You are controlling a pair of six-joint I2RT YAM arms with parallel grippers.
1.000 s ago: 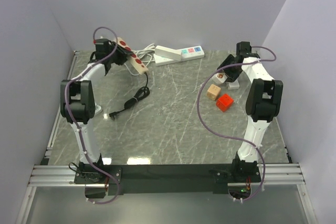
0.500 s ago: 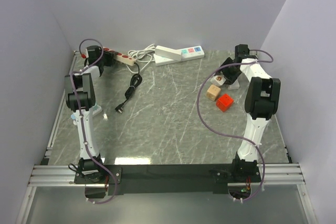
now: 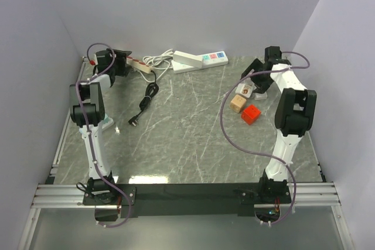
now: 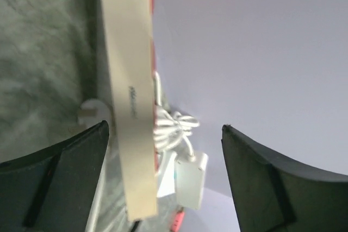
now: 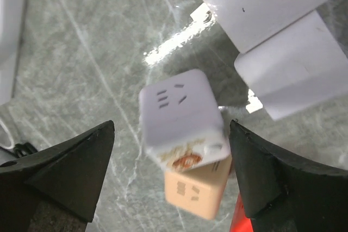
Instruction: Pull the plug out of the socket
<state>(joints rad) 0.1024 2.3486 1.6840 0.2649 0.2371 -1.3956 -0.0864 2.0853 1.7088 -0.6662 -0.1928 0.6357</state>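
The small black plug (image 3: 133, 122) lies loose on the table at the end of its thin black cord (image 3: 147, 93), out of any socket. The beige power strip with red sockets (image 3: 139, 65) rests at the back left. My left gripper (image 3: 122, 61) is at its left end. In the left wrist view the strip (image 4: 128, 80) runs edge-on near the left finger, and my left gripper (image 4: 164, 127) is open. My right gripper (image 3: 256, 74) hangs open over a white cube socket (image 5: 182, 115), clear of both fingers (image 5: 65, 167).
A white power strip (image 3: 199, 60) and a coiled white cord (image 3: 158, 60) lie at the back centre. A tan cube (image 3: 237, 103) and a red cube (image 3: 251, 113) sit near the white cube (image 3: 245, 89). Two white blocks (image 5: 261, 4) lie beyond it. Walls stand close on three sides.
The left arm swung the beige strip to the back left, and the black plug shifted a little on the table. Both grippers have since opened wider.
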